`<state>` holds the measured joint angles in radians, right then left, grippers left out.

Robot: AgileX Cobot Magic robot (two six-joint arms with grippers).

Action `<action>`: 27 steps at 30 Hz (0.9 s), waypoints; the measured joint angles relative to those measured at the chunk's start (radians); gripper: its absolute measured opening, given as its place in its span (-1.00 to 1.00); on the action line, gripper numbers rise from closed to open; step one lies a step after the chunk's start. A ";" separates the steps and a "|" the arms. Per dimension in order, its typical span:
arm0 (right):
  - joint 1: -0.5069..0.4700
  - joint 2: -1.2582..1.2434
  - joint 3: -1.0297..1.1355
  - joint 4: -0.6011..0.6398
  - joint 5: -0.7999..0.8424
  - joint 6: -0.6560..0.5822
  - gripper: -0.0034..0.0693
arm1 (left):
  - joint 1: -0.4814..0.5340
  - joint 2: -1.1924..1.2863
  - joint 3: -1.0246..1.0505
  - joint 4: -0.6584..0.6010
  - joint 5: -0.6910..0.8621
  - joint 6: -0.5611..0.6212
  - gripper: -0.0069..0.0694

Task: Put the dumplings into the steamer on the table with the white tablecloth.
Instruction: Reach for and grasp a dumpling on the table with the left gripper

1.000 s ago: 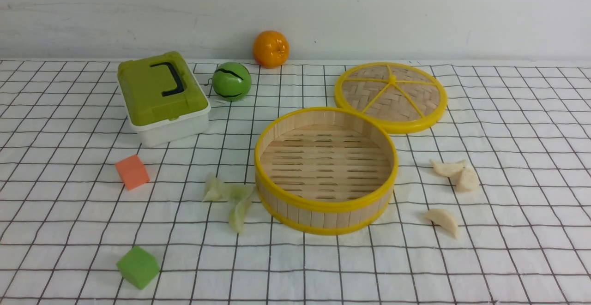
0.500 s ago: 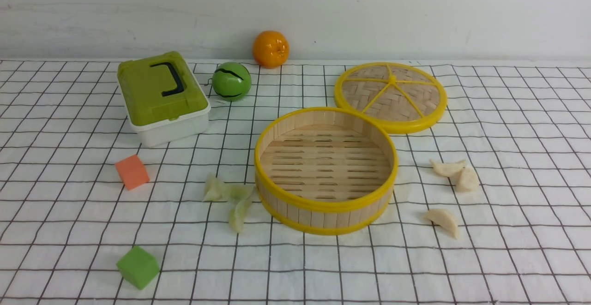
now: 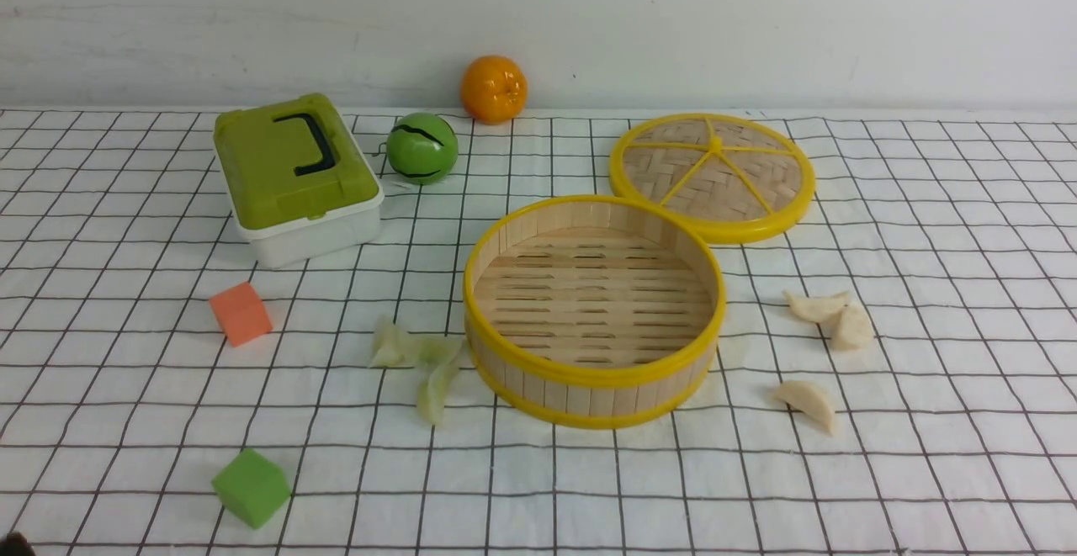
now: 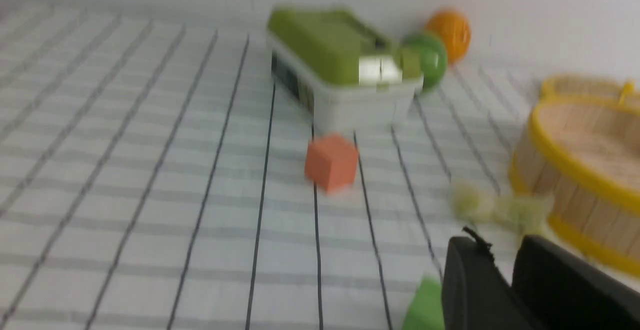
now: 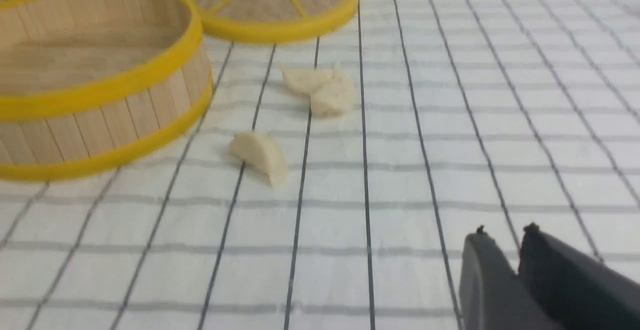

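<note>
- Front view: the only change is a dark sliver (image 3: 10, 544) now at the near-left corner, probably the left arm arriving; nothing else has shifted; no pick started
- green dumplings (image 3: 416, 361) lie near-left of the steamer (image 3: 589, 398), one just beside its wall; cream dumplings (image 3: 829, 320) lie right of it; the steamer is empty
- left claw (image 4: 500, 245) and right claw (image 5: 505, 232): narrow gap, nothing held
- dumplings are matte crescents; the steamer has bamboo slats and glossy yellow rims; the tabletop (image 3: 925, 472) cloth is wrinkled
</note>
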<state>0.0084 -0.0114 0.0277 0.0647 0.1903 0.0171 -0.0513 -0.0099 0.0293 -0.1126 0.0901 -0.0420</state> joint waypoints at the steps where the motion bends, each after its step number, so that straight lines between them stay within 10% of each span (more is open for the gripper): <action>1: 0.000 0.000 0.000 0.000 -0.063 0.000 -0.60 | 0.000 0.000 0.000 0.000 -0.063 0.000 -0.47; 11: 0.000 0.000 0.000 0.000 -0.686 0.198 -0.56 | 0.000 0.000 0.000 -0.003 -0.512 -0.012 -0.44; 16: 0.000 0.000 0.000 0.011 -0.883 0.345 -0.56 | 0.000 0.000 0.000 -0.006 -0.608 -0.235 -0.44; 20: 0.000 0.000 -0.032 0.011 -0.844 0.364 -0.55 | 0.000 0.000 -0.038 0.034 -0.609 -0.389 -0.46; 27: 0.000 0.089 -0.302 -0.044 -0.447 0.282 -0.87 | 0.000 0.112 -0.445 0.102 -0.269 -0.229 -0.85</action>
<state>0.0084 0.0777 -0.2743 0.0212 -0.2565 0.2989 -0.0513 0.1024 -0.4156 -0.0106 -0.1792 -0.2707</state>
